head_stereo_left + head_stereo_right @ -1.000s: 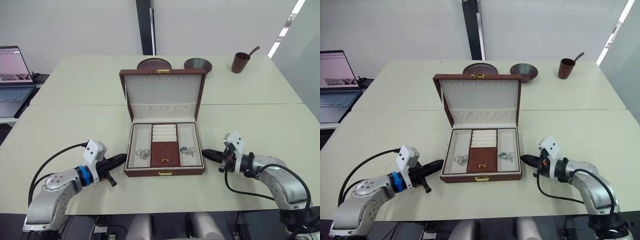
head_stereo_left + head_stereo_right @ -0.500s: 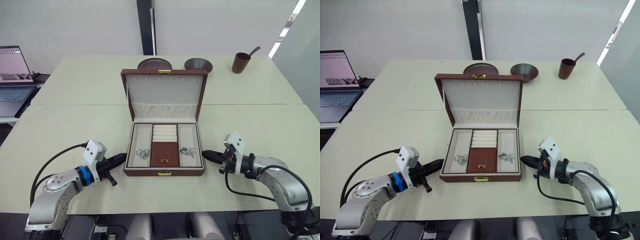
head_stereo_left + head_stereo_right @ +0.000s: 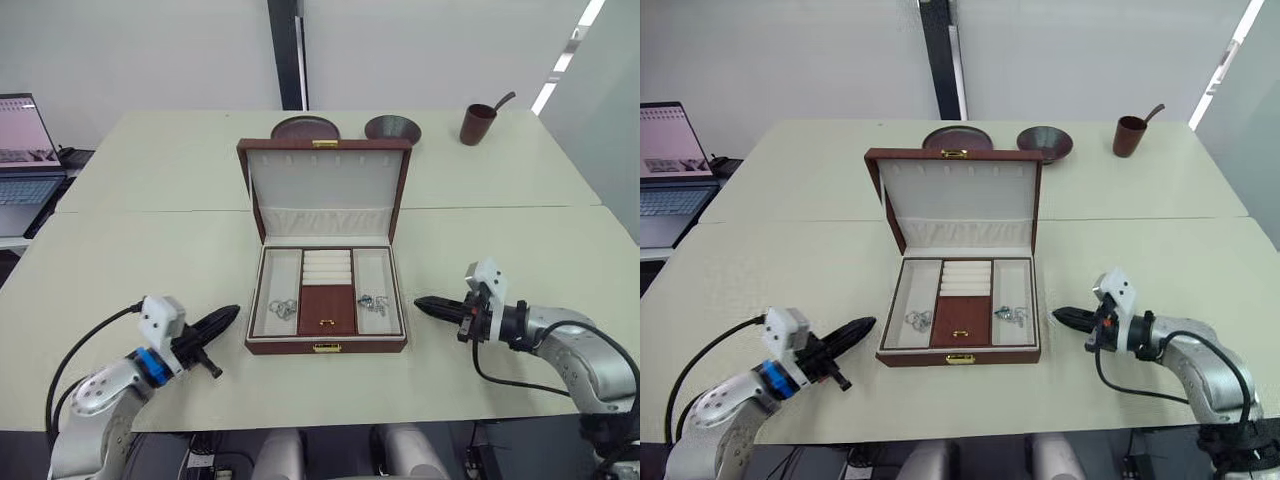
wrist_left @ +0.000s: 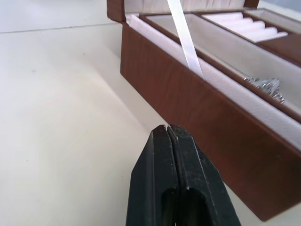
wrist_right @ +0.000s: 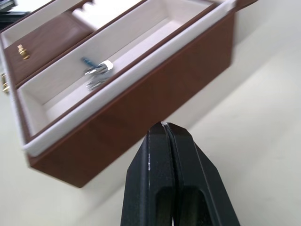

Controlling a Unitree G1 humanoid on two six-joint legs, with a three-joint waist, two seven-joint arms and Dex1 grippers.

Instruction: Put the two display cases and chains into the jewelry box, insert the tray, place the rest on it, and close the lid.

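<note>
**Both grippers closed beside the open jewelry box**

The brown jewelry box (image 3: 325, 300) sits in the middle of the pale table (image 3: 150, 250) with its lid (image 3: 324, 190) standing upright and open, cream lining showing. Inside, the tray (image 3: 328, 292) is in place, split into three parts: a left compartment holding a small silver chain (image 3: 285, 308), a middle section with cream ring rolls (image 3: 328, 266) above a brown lidded panel with a gold knob (image 3: 328, 322), and a right compartment holding another bit of silver jewelry (image 3: 374, 301). A gold clasp (image 3: 325, 347) shows on the front wall.

The left gripper (image 3: 222, 318) lies low over the table just off the box's left front corner, its two black fingers pressed together and holding nothing, tip aimed at the box wall without touching. The right gripper (image 3: 425, 303) is on the other side, near the box's right wall but apart from it, fingers likewise pressed tight and empty.

Behind the box stand a dark round plate (image 3: 304, 129) and a dark bowl (image 3: 392, 128); further right, a brown cup with a handle (image 3: 479, 123). A laptop (image 3: 25, 150) is open off the table's left edge
</note>
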